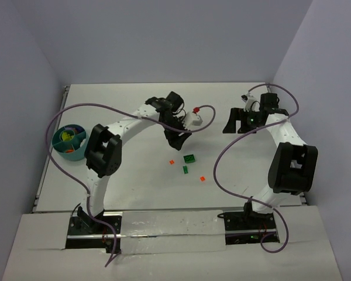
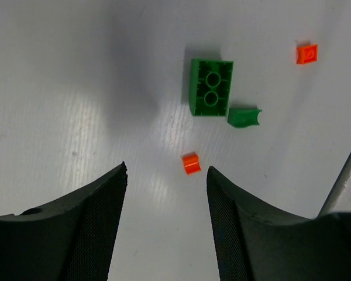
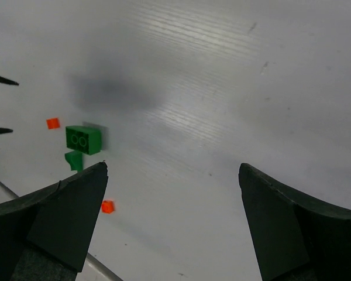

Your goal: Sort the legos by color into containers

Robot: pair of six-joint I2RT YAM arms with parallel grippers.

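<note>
Legos: four bits loose on the table [image 1: 128,105], mid-frame in the top view. There's a small orange bit [image 2: 191,163], a dark green brick [image 2: 210,88] lying studs-down, a green scrap [image 2: 244,116] right beside the brick, and a flat orange tile [image 2: 306,54] off in the upper right of the left wrist view.
Bowl: the teal bowl [image 1: 74,154] sits at the far left of the top view, well apart from the pieces, with some colours already in it.
Left gripper [image 2: 167,168]: jaws apart and holding nothing, hanging over the small orange bit, which sits a touch toward the right finger [image 2: 234,222] rather than centred.
Right gripper [image 3: 173,168]: jaws wide apart and empty, upper right of the top view, away from everything.
Worry 1: that offset. My guess is one finger lands first and flicks the tiny bit away instead of pinching it.
Worry 2: the bit is so low the pads could close above it or scrape the table.
Worry 3: it's a long carry to the bowl, so a weak pinch could drop it, or it lands in the wrong compartment.
</note>
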